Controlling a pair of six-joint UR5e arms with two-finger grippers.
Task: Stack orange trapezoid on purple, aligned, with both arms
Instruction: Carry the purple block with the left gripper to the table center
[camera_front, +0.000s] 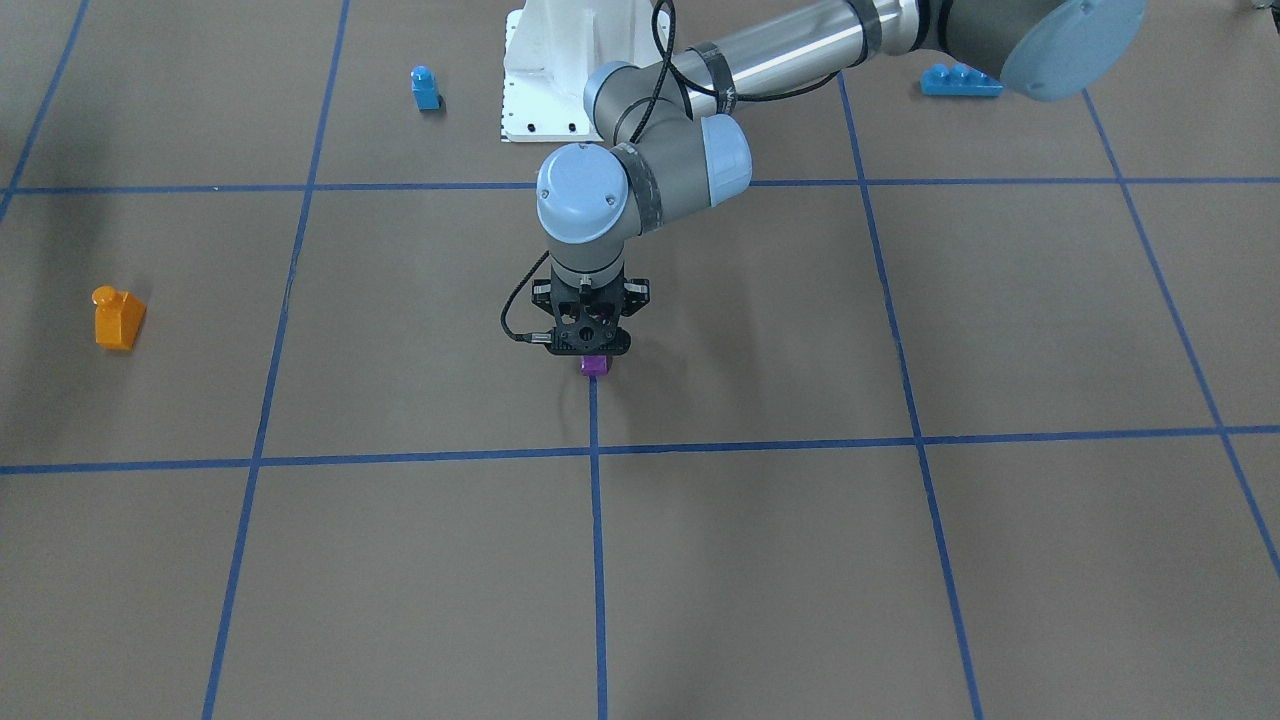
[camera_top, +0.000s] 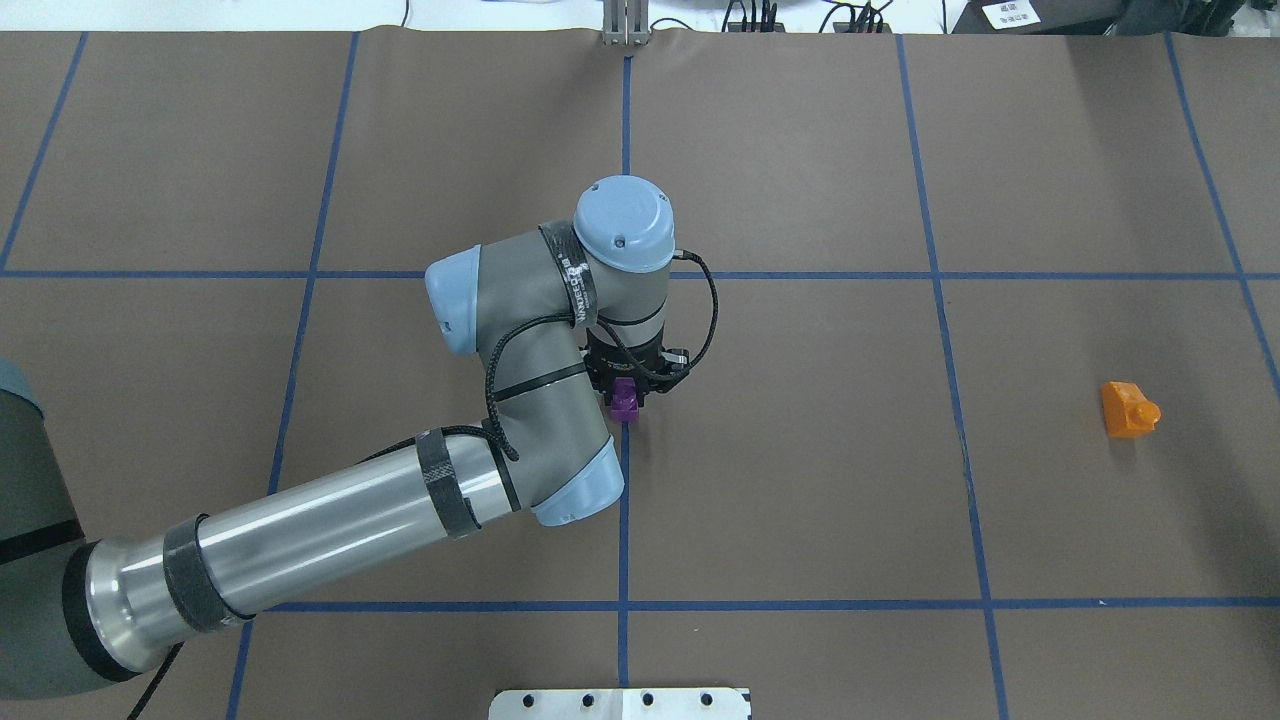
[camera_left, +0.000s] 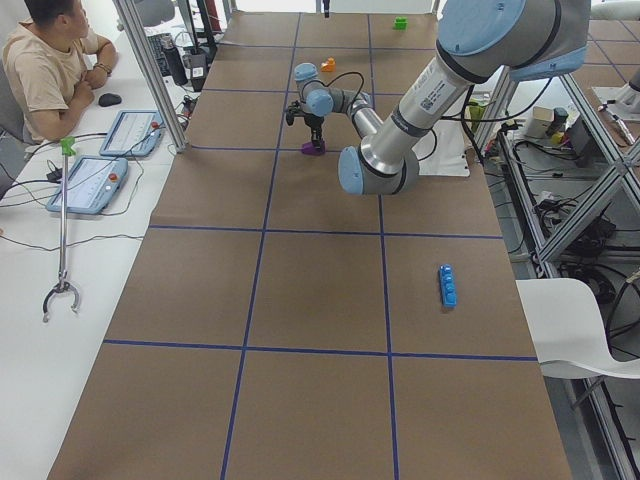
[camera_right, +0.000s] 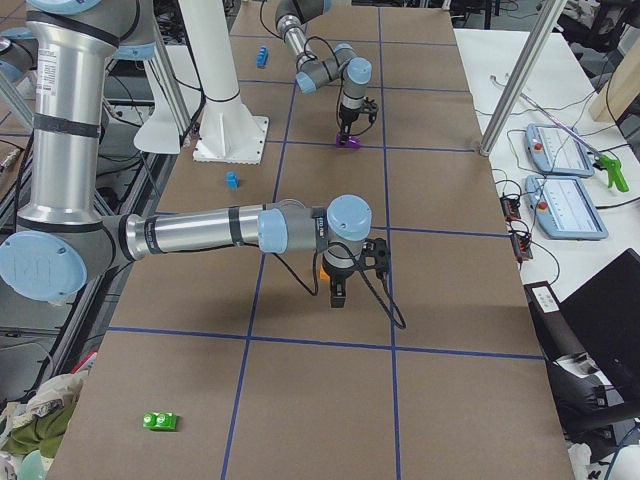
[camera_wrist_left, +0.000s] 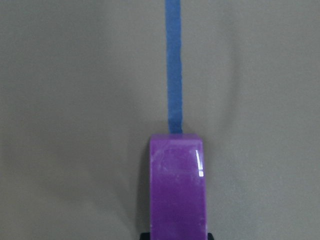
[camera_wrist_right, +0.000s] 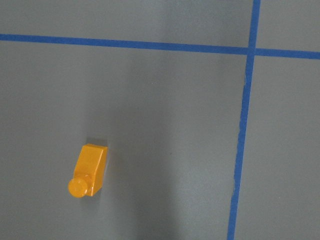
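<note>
The purple brick (camera_front: 594, 366) sits on the blue centre line of the brown table, also seen from overhead (camera_top: 625, 398). My left gripper (camera_front: 590, 345) points straight down over it. In the left wrist view the purple brick (camera_wrist_left: 177, 192) lies between the black fingertips at the bottom edge, so the gripper is shut on it. The orange trapezoid (camera_top: 1128, 409) lies alone to the right, stud on its side (camera_front: 118, 317). The right wrist view looks down on the orange trapezoid (camera_wrist_right: 89, 171) from above. My right gripper (camera_right: 338, 292) shows only in the exterior right view; I cannot tell whether it is open or shut.
A small blue brick (camera_front: 425, 88) and a long blue brick (camera_front: 960, 80) lie near the white robot base (camera_front: 540, 90). A green brick (camera_right: 160, 421) lies at the near right end. An operator (camera_left: 50, 60) sits beside the table.
</note>
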